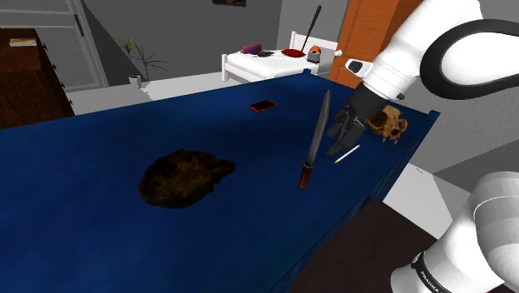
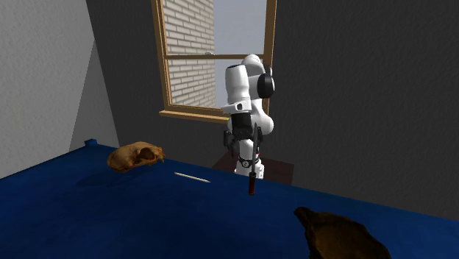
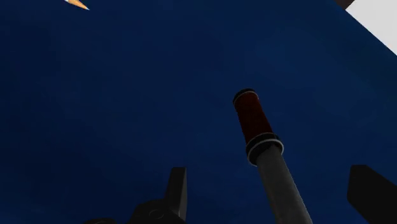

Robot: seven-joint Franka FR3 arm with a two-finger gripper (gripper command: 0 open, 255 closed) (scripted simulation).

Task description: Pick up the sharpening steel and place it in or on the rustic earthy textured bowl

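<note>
The sharpening steel (image 1: 316, 140) is a long grey rod with a dark red handle. It stands almost upright over the blue table (image 1: 75, 225), handle end down. My gripper (image 1: 339, 141) is right beside its upper half. In the wrist view the steel (image 3: 264, 143) runs between my fingers, which stand wide apart with a gap on each side, so the gripper (image 3: 270, 170) is open and not clasping it. The rough dark brown bowl (image 1: 183, 177) lies on the table toward the shoulder view's left, well apart from the steel. In the second exterior view the steel (image 2: 254, 165) hangs below the gripper (image 2: 248, 147), with the bowl (image 2: 342, 235) in the foreground.
A tan animal skull (image 1: 388, 125) sits by the table's corner just behind my gripper, and a thin white stick (image 1: 347, 153) lies beside it. A red phone (image 1: 264, 106) lies near the far edge. The table edge runs close to my stand.
</note>
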